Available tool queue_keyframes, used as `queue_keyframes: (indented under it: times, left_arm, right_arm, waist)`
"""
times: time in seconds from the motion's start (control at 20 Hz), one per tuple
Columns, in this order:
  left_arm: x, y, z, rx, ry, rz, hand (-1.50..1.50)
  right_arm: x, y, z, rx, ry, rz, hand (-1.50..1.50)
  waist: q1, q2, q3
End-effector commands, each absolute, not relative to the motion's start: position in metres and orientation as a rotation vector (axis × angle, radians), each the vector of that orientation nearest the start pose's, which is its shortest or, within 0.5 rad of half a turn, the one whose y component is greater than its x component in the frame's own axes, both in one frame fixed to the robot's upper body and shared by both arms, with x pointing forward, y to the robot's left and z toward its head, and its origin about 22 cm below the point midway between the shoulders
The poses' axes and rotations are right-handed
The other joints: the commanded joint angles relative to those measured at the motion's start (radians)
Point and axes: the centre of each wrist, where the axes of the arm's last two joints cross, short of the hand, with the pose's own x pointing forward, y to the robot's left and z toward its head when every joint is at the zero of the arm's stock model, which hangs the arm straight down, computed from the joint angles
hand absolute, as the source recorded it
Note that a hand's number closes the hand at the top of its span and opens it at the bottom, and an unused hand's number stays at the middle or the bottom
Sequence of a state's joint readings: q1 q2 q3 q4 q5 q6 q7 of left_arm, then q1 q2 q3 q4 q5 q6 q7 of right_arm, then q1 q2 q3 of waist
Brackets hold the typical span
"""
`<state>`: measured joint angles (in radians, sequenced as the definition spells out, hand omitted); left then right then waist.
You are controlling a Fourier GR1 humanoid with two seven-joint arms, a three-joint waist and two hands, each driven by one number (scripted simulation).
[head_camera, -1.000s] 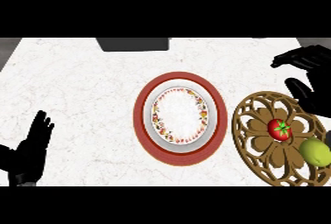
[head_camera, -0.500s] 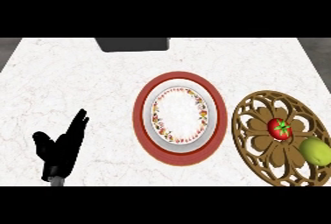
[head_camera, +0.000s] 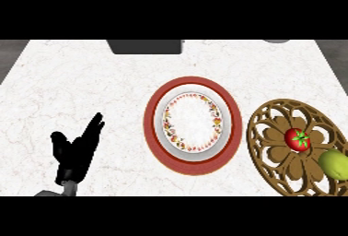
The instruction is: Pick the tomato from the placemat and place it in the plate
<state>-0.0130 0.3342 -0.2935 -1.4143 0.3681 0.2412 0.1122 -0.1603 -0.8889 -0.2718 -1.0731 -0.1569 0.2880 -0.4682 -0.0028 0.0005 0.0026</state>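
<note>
Tomato (head_camera: pixel 298 139) sits on the placemat (head_camera: pixel 272 138), the brown cut-out wooden one at the right side of the worktop (head_camera: pixel 81 83). It's red w/ a green stalk on top. Nothing is touching it. A yellow-green fruit (head_camera: pixel 334 163) lies just beside it on the same mat, closer to the right edge.

You've got only one hand in view: the left hand (head_camera: pixel 76 150), at the lower left. It's black, fingers straight and pointing up and a bit to the right, thumb sticking out to the left. It's open and holds nothing. It's well apart from the plate and far from the tomato. A bit of grey wrist shows under it at the bottom edge.

Your right hand isn't in the pic at all.

The plate (head_camera: pixel 193 120) is in the middle: white, w/ a ring of little red and orange flowers round the inside. It rests on a bigger red plate (head_camera: pixel 153 133). Nothing lies in it.

No words or labels to read anywhere.

Vs. half a sec ago: the left hand is in about the same spot, same open shape. Tomato, fruit, mat and plates haven't moved. Vs. 1 sec ago: the right hand was up at the top right over the mat, now it's gone from view. The left hand was lower and closer to the left edge.

A dark box shape (head_camera: pixel 146 46) sits at the far edge of the worktop.
</note>
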Motion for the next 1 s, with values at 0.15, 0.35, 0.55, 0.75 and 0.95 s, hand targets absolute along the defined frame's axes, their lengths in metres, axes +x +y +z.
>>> queue_keyframes:
  times: [0.15, 0.35, 0.55, 0.75, 0.95]
  left_arm:
    - [0.232, 0.247, -0.028, 0.018, -1.181, 0.002, 0.0]
    - [0.235, 0.238, -0.031, 0.011, -1.183, 0.003, 0.0]
    - [0.219, 0.242, -0.046, 0.022, -1.184, 0.004, 0.0]
    - [0.234, 0.243, -0.027, 0.013, -1.184, -0.016, 0.0]
    - [0.217, 0.249, -0.042, 0.013, -1.18, 0.004, 0.0]
  right_arm:
    - [0.257, -0.49, 0.16, -0.537, -1.494, 0.788, -1.5]
    - [0.258, -0.462, 0.177, -0.589, -1.407, 0.863, -1.5]
    - [0.252, -0.428, 0.152, -0.574, -1.359, 0.901, -1.5]
    - [0.266, -0.407, 0.136, -0.64, -1.341, 0.889, -1.5]
    - [0.261, -0.388, 0.141, -0.616, -1.243, 0.932, -1.5]
  waist:
    - [0.004, -0.002, -0.004]
    - [-0.007, -0.004, -0.004]
    - [-0.006, -0.004, -0.004]
    - [0.003, -0.002, -0.003]
    - [0.001, -0.003, -0.003]
